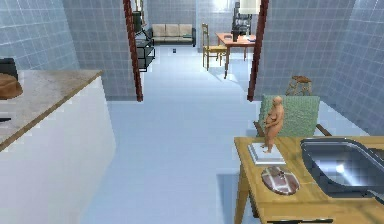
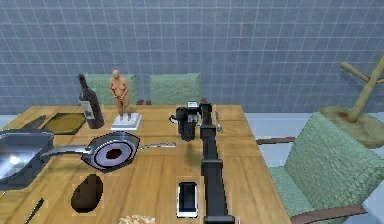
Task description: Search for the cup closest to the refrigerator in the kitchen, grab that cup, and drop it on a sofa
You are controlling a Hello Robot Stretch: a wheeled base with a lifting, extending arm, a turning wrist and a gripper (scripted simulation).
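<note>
My gripper point(image 2: 183, 122) hangs over the far part of a wooden table point(image 2: 150, 185), at the end of the dark arm bar point(image 2: 212, 170). I cannot tell whether it holds anything. Through the doorway in the forward view, a pale sofa point(image 1: 173, 33) stands against the far wall of the room beyond. On the table near the gripper are a small orange statue point(image 2: 120, 92) on a white base, a dark bottle point(image 2: 90, 100) and a round dark pan point(image 2: 112, 152) with a reddish middle.
A white counter point(image 1: 50, 95) runs along the forward view's left, with blue floor between it and the wooden table point(image 1: 250, 150). Green chairs point(image 2: 175, 88) point(image 2: 330, 160) flank the table. A phone point(image 2: 187, 197) and a metal pan point(image 2: 22, 155) lie on it. An orange table point(image 1: 236, 42) stands beyond the doorway.
</note>
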